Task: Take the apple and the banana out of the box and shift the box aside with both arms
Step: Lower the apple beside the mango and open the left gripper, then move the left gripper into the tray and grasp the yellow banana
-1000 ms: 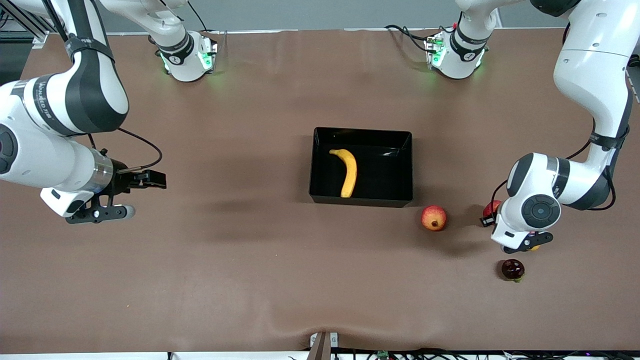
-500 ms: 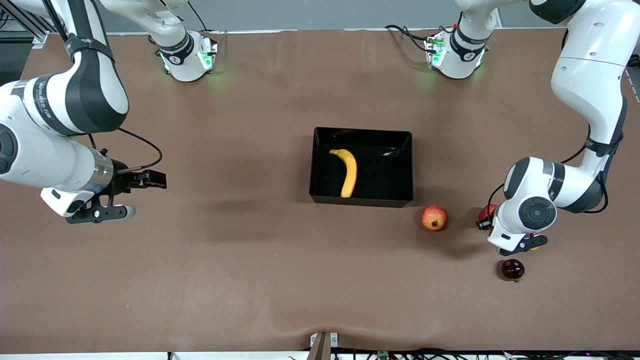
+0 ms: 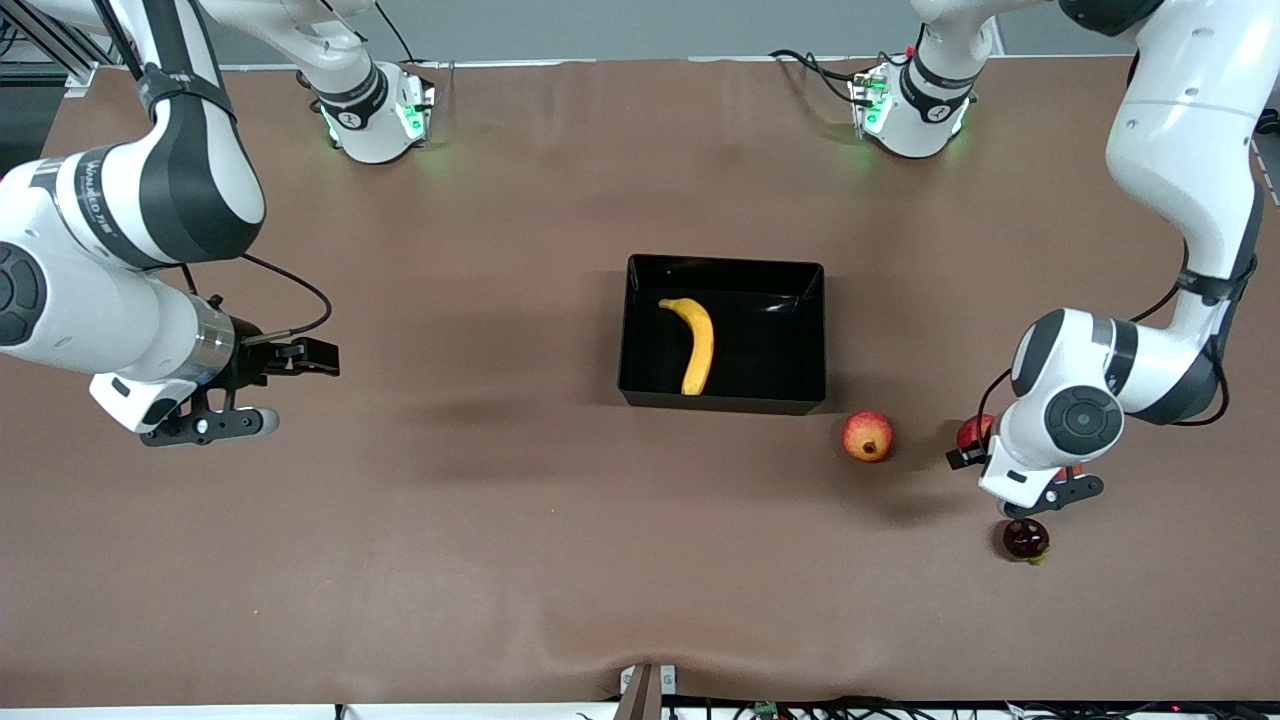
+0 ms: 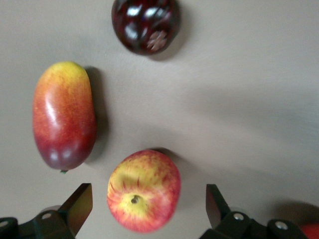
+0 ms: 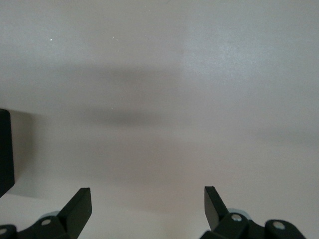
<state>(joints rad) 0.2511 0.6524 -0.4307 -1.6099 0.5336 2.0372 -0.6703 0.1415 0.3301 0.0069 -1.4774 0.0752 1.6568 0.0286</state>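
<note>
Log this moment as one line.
banana: in black tray | left gripper: open over apple, unheld | right gripper: open, waiting over table

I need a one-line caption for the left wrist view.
Open left gripper over the apple, mango beside it.

Small grey lettering runs along the right arm (image 3: 110, 200), on its white upper link, but cannot be read.

The apple (image 4: 143, 190) sits between the left end effector's (image 4: 147, 211) spread fingers, with the mango (image 4: 64, 115) just beside it and a dark round fruit (image 4: 145, 25) near. Open bench (image 3: 480, 500) lies around the black box (image 3: 722, 404) toward the right arm's end.
</note>
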